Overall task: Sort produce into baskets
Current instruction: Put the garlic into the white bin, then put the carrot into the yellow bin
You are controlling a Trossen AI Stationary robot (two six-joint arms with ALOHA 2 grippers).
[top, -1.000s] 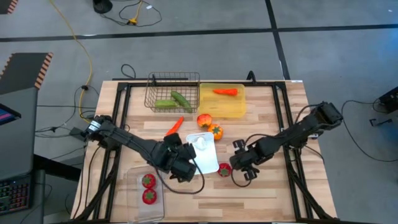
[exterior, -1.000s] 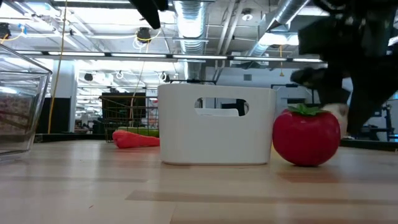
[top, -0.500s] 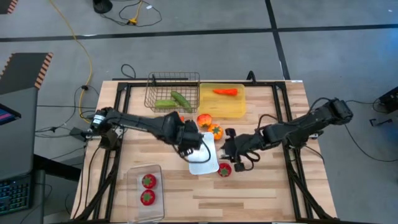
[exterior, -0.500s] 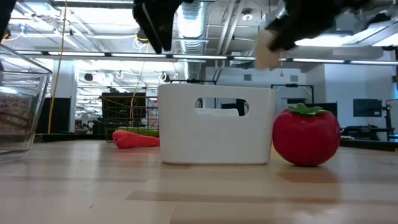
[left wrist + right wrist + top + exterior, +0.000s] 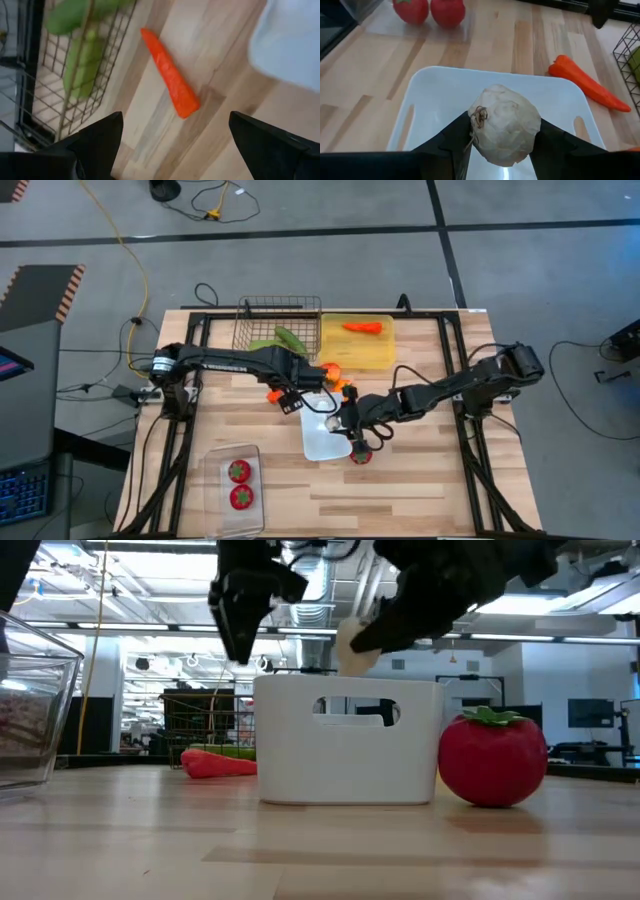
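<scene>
From above, the right gripper [image 5: 345, 423] hangs over the white tray [image 5: 322, 442] at mid-surface; the left gripper [image 5: 290, 393] hovers by a carrot [image 5: 272, 393] beside the wire basket [image 5: 277, 328].

At table height, a garlic bulb [image 5: 355, 644] is held above the tray, a red fruit [image 5: 492, 757] just beside it.

The left wrist shows fingers spread wide over the carrot [image 5: 170, 74], cucumbers [image 5: 82, 62] in the basket.

The right wrist shows fingers clamped on the garlic bulb [image 5: 506, 125] over the tray.
</scene>
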